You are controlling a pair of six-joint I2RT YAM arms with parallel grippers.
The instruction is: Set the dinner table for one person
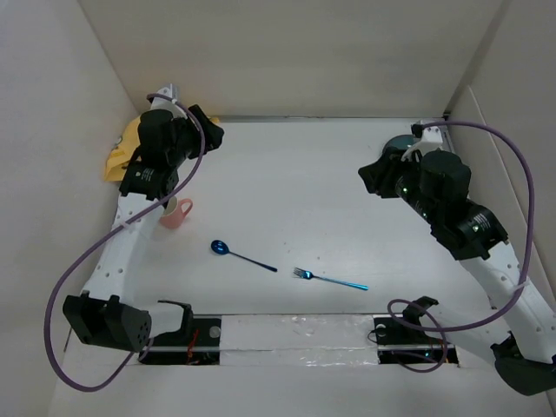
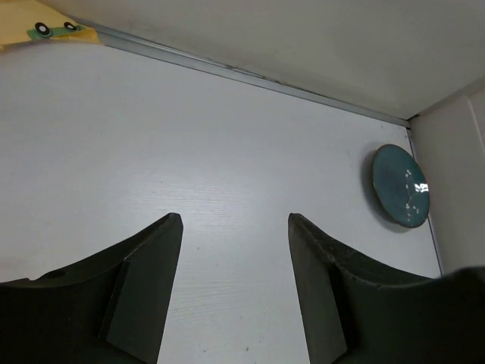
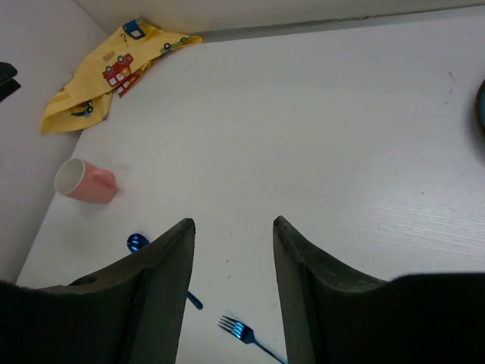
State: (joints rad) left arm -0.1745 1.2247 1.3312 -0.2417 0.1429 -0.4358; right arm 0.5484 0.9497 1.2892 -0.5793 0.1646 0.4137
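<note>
The white dinner table (image 1: 287, 187) carries a crumpled yellow placemat (image 1: 120, 149) in its far left corner. A pink cup (image 1: 176, 211) stands upright below that. A blue spoon (image 1: 234, 253) and a blue fork (image 1: 330, 280) lie near the front middle. A teal plate (image 2: 400, 186) sits at the far right, partly hidden in the top view by the right arm. My left gripper (image 2: 235, 220) hovers open over bare table near the placemat (image 2: 45, 26). My right gripper (image 3: 233, 222) is open above the table, empty, facing the fork (image 3: 242, 332) and the cup (image 3: 83, 182).
White walls (image 1: 52, 104) close the table in on the left, far and right sides. Purple cables (image 1: 74, 278) loop off both arms. The arm bases (image 1: 187, 334) sit in a strip along the near edge.
</note>
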